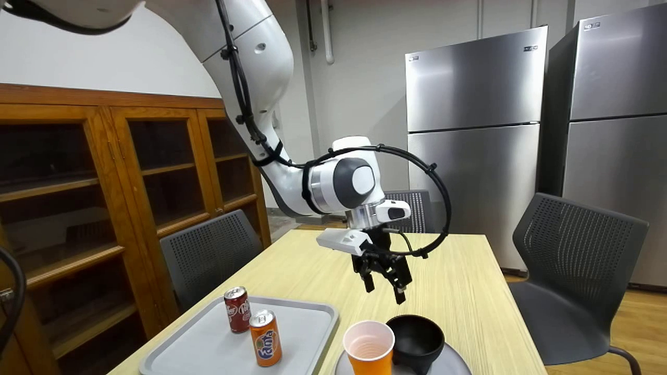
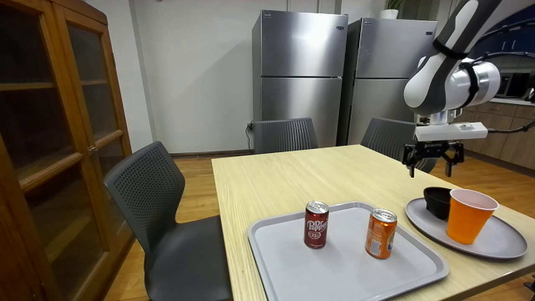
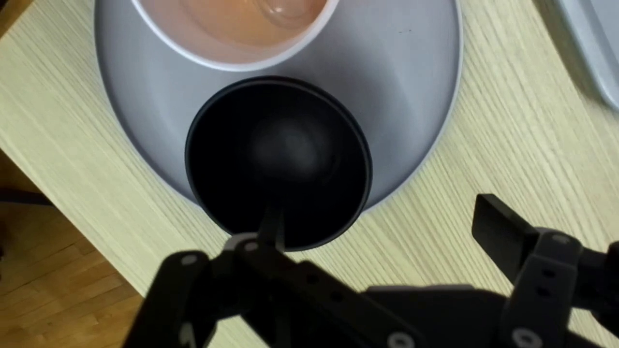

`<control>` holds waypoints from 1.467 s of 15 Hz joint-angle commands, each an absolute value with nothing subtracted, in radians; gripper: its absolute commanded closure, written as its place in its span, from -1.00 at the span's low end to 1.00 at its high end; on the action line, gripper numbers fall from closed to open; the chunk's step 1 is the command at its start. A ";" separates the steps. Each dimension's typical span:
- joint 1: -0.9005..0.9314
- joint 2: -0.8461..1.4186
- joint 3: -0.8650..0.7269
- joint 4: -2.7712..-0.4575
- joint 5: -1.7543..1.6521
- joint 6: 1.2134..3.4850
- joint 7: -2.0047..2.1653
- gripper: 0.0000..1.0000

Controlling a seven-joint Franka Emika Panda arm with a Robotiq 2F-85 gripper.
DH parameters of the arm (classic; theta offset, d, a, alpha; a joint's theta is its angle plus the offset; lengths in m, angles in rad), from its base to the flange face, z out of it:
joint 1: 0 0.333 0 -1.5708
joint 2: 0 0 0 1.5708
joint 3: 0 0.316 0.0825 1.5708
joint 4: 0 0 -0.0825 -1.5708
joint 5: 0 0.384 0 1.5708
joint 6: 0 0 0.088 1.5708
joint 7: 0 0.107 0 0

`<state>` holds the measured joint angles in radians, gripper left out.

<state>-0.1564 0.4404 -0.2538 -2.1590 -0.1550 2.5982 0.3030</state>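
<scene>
Hanging with its fingers spread apart, the pincer grips nothing and appears to touch nothing around it. Nearest to it, lower and slightly to one side, is the black bowl: in the wrist view one finger overlaps its rim while the other stands off to the side, so no hold on it exists at this moment. The bowl sits upright on the round grey plate, just beside the orange cup; whether the two touch I cannot tell. That plate lies near a corner of the surface, where two edges converge just past the wrist view's frame. Farther off, toward the edge on the side of the wooden cabinet, rests the grey tray, carrying a Dr Pepper can and a Fanta can, both upright and apart from each other. As for progress, bowl and cup stand on the plate, the cans on the tray; with the pincer released, no lift of the bowl seems under way, and these views do not settle whether handling it is finished or yet to begin
</scene>
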 commanded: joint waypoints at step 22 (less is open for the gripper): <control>-0.098 0.707 -0.322 -1.967 -0.051 2.615 0.390 0.64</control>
<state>-0.1248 0.7089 -0.2985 -1.9762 -0.0584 2.6279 0.3748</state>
